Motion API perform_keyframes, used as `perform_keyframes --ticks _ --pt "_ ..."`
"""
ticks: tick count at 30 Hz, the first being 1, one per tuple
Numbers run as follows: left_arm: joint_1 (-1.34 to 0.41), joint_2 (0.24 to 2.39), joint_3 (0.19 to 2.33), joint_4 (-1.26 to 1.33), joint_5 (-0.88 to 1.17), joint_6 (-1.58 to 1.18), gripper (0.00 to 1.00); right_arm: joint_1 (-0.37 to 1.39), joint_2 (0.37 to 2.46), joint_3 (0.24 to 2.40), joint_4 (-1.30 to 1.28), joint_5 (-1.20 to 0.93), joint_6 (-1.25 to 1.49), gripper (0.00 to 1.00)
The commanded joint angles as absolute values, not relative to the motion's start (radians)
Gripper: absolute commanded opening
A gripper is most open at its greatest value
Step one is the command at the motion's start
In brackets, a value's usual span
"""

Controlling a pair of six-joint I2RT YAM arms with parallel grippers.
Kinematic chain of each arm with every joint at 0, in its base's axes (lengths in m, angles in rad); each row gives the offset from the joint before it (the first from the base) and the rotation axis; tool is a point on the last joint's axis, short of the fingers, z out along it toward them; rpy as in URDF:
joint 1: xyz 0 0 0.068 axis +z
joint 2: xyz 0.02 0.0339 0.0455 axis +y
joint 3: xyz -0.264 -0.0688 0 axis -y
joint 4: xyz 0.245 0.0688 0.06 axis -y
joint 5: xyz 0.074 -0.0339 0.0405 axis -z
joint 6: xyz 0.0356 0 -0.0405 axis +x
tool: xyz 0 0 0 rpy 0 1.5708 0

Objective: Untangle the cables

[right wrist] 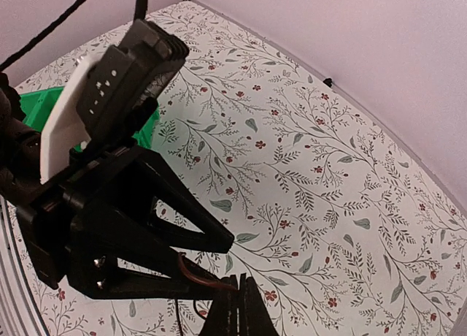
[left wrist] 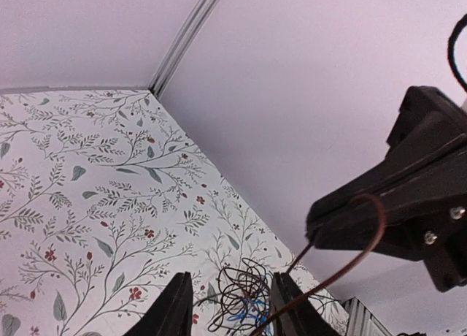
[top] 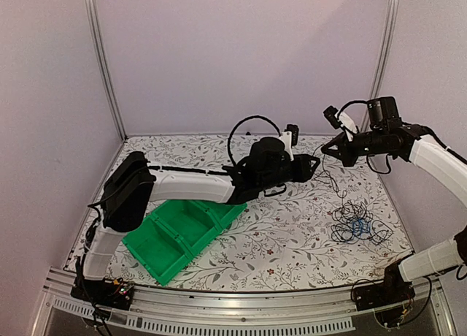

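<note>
Fingers point(right wrist: 252, 318) of the right gripper point(right wrist: 235, 286) press together on a thin dark-brown cable strand point(right wrist: 191, 272), held in the air just beside the left gripper point(left wrist: 232, 285). The left gripper's jaws stand apart, and the strand runs past one finger. It trails down toward the cables point(top: 355, 226), a loose tangle of black loops with one blue, lying on the floral table point(top: 292, 252) at the right. Green bins point(top: 182, 234) sit well apart at the left, their visible compartments bare.
</note>
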State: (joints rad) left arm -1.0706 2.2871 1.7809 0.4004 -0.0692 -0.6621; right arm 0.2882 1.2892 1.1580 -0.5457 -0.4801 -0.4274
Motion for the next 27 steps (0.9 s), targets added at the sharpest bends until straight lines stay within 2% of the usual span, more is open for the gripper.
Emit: perform_keyframes --ticks 1,6,12,15,19,27 --pt "-1.059 2.311 1.785 0.356 -0.159 -0.728 0.35 0.294 1.251 1.215 -0.563 -0.501 -0.403 0.0" --pt "-1.046 2.367 1.835 0.374 -0.199 -0.731 0.41 0.294 1.241 1.253 -0.634 -0.63 -0.389 0.0" --pt "-1.039 2.505 1.938 0.563 -0.132 -0.718 0.42 0.294 1.245 1.309 -0.724 -0.755 -0.385 0.0" --pt "-1.058 2.622 2.079 0.54 -0.101 -0.697 0.41 0.294 1.235 1.368 -0.734 -0.827 -0.39 0.0" --pt "-1.088 2.757 2.233 0.448 -0.074 -0.656 0.38 0.291 1.233 1.552 -0.762 -0.908 -0.392 0.0" --pt "-1.087 2.74 2.146 0.429 -0.04 -0.651 0.36 0.208 1.338 1.934 -0.811 -1.056 -0.385 0.0"
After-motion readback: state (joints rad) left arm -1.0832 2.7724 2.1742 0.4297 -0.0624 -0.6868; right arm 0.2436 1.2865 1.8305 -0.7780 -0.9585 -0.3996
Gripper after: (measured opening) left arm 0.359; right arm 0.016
